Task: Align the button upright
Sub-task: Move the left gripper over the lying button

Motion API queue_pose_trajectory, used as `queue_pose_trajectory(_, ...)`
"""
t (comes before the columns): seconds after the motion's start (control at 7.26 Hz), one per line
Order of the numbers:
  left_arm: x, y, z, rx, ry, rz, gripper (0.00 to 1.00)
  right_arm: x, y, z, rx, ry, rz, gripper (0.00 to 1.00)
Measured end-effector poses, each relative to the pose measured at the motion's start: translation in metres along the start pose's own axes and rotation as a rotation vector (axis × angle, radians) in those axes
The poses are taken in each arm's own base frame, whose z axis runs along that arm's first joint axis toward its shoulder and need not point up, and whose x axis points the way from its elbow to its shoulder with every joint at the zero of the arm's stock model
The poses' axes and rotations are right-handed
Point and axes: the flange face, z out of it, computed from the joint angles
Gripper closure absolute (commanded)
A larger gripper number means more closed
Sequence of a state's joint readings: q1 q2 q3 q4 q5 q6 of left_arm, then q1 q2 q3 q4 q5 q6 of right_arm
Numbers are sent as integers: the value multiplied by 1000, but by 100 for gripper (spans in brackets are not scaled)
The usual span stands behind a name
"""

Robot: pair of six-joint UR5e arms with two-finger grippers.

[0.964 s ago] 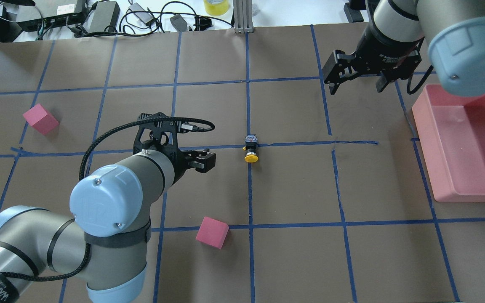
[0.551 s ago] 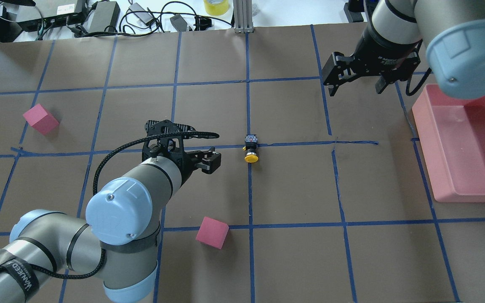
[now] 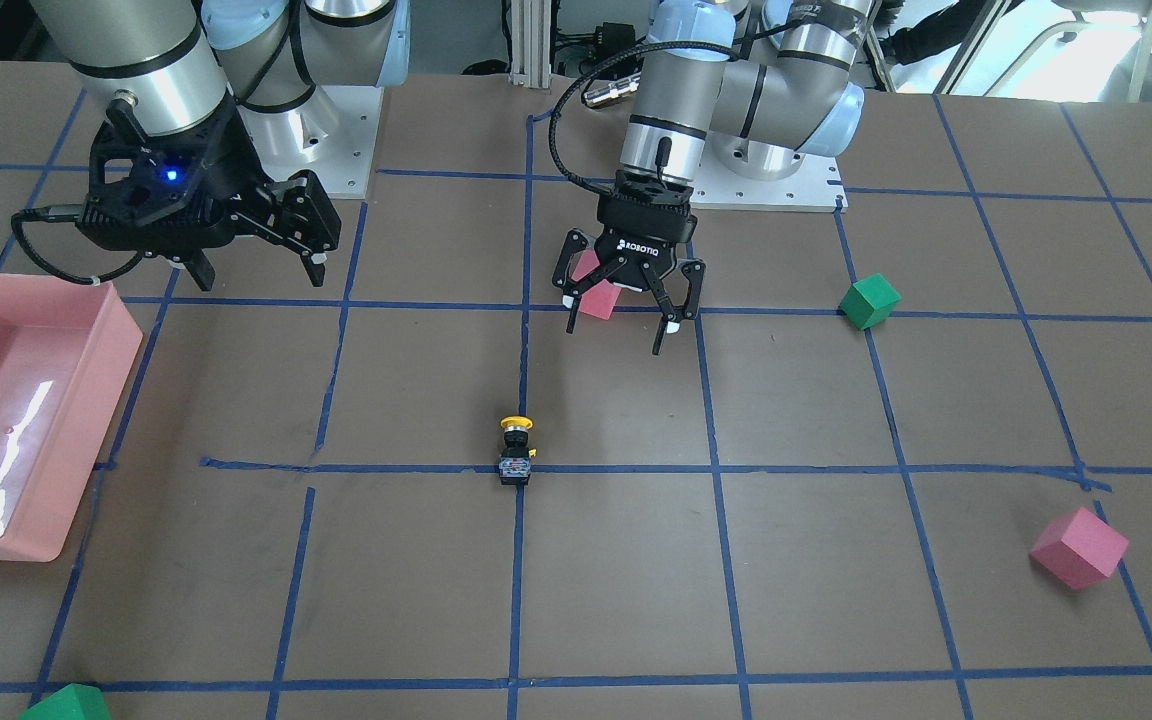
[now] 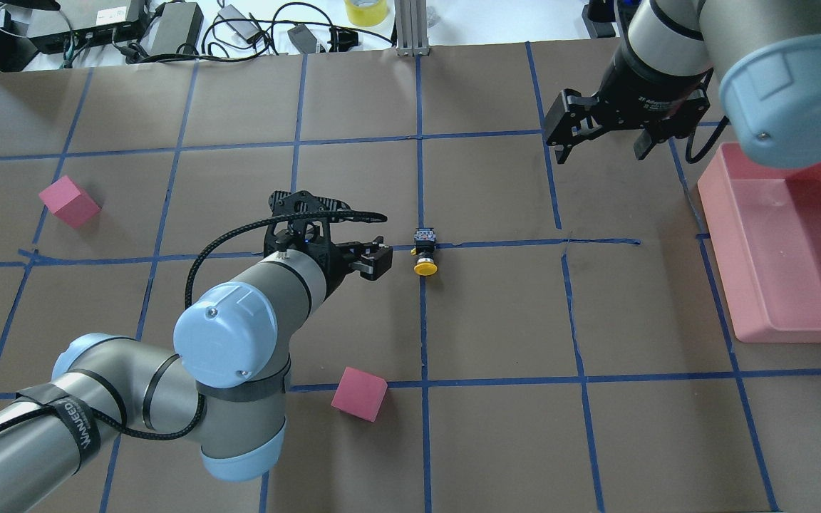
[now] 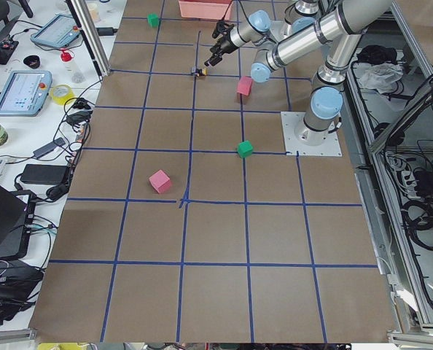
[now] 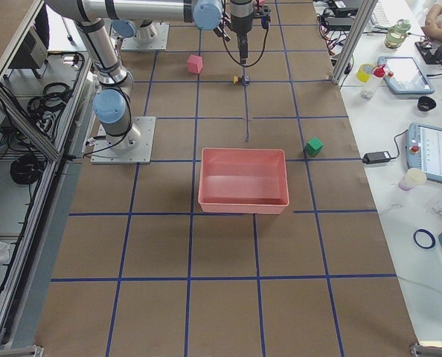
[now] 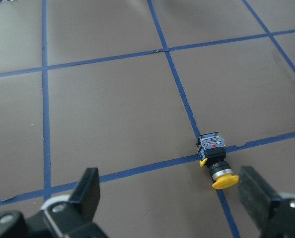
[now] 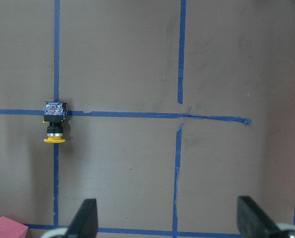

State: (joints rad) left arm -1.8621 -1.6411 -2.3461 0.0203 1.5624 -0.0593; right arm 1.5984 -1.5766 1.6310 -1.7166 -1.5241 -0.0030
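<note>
The button (image 4: 424, 254) lies on its side on a blue tape crossing at mid-table, its yellow cap toward the robot and its black base away. It also shows in the front view (image 3: 516, 452), the left wrist view (image 7: 215, 161) and the right wrist view (image 8: 54, 124). My left gripper (image 4: 380, 258) is open and empty, just left of the button and apart from it. In the left wrist view (image 7: 170, 198) the button sits ahead between the open fingers, nearer the right one. My right gripper (image 4: 599, 151) is open and empty, far back right over the table.
A pink tray (image 4: 720, 235) stands at the right edge. One pink cube (image 4: 358, 393) lies near my left arm's elbow, another pink cube (image 4: 68, 201) at far left. A green cube (image 3: 869, 301) lies beside the left base, another green cube (image 3: 66, 703) at the table's far edge.
My left gripper has moved right, narrowing the gap somewhat to the button. The right gripper has not moved. The button has not moved.
</note>
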Motion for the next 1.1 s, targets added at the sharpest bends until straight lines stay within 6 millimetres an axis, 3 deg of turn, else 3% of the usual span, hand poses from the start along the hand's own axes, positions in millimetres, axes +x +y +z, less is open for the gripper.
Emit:
queue_pose_trajectory(0.55,40,32,46,-119,18,76,0,0,-2,5,-7,-3,-1,0)
queue_pose_trajectory(1.1,74,26,96,-156,40,-13,6,-1,-5,3,13,-15,-1,0)
